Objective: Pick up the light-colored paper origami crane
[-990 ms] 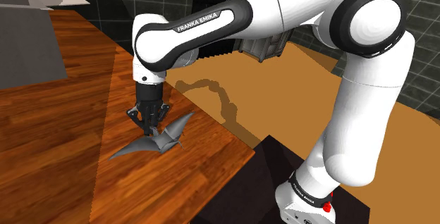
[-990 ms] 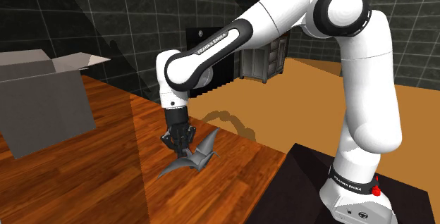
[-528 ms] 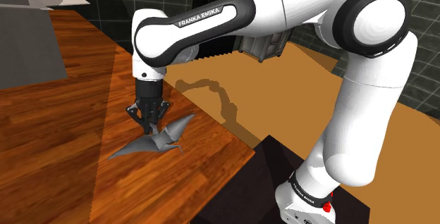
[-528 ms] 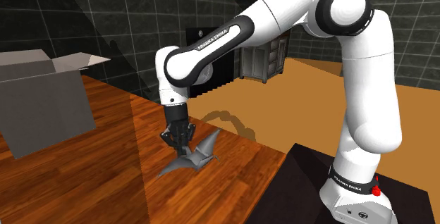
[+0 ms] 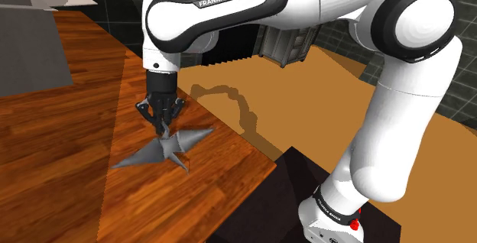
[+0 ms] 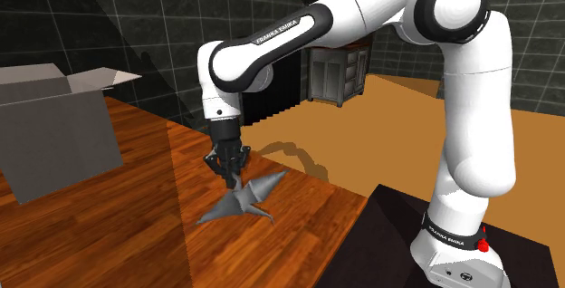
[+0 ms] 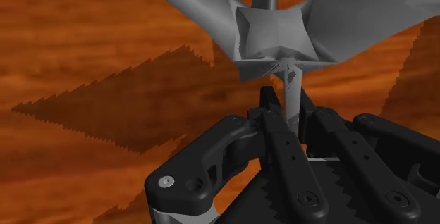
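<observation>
You see the grey origami crane left of centre in the shoulder view, wings spread over the wooden tabletop. Your black gripper pinches its upright point from above. A grey open box stands at upper left.

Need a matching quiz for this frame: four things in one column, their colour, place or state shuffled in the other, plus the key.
Column A
1. origami crane
2. gripper
3. open box
4. stand

Column B
a. black, shut on a thin grey tip
b. dark, at the shoulder view's lower right, under the arm's base
c. grey, wings spread, over the wooden table
d. grey, flaps open, at the shoulder view's far left

Pairs: 1-c, 2-a, 3-d, 4-b.
</observation>
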{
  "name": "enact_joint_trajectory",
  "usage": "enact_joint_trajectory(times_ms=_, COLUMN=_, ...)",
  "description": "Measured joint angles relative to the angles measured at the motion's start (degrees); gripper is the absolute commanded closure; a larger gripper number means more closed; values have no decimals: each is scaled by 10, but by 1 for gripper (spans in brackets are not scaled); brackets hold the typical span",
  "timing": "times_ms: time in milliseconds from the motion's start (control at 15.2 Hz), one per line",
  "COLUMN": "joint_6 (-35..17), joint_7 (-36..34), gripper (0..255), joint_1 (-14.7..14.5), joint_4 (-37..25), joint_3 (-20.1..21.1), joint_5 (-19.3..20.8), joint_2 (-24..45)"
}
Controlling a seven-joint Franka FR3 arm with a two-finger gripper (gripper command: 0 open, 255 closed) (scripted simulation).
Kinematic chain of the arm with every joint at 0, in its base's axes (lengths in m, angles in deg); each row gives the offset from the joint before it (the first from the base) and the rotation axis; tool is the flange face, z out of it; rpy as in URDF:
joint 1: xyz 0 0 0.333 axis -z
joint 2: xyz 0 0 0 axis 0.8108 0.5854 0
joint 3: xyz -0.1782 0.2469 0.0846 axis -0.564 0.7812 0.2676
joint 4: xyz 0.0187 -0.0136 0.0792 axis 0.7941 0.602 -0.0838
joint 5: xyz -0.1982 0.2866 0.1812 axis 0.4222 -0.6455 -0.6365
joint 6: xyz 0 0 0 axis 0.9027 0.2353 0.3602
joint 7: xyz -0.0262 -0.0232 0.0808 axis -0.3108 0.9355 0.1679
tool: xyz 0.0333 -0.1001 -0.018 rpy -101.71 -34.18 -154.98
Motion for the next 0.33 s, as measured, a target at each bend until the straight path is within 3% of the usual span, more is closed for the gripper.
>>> enact_joint_trajectory(times_ms=330, joint_6=31, joint_7=-5, gripper=255, joint_1=2, joint_4=-19, joint_3=1, joint_5=-3, joint_2=-14)
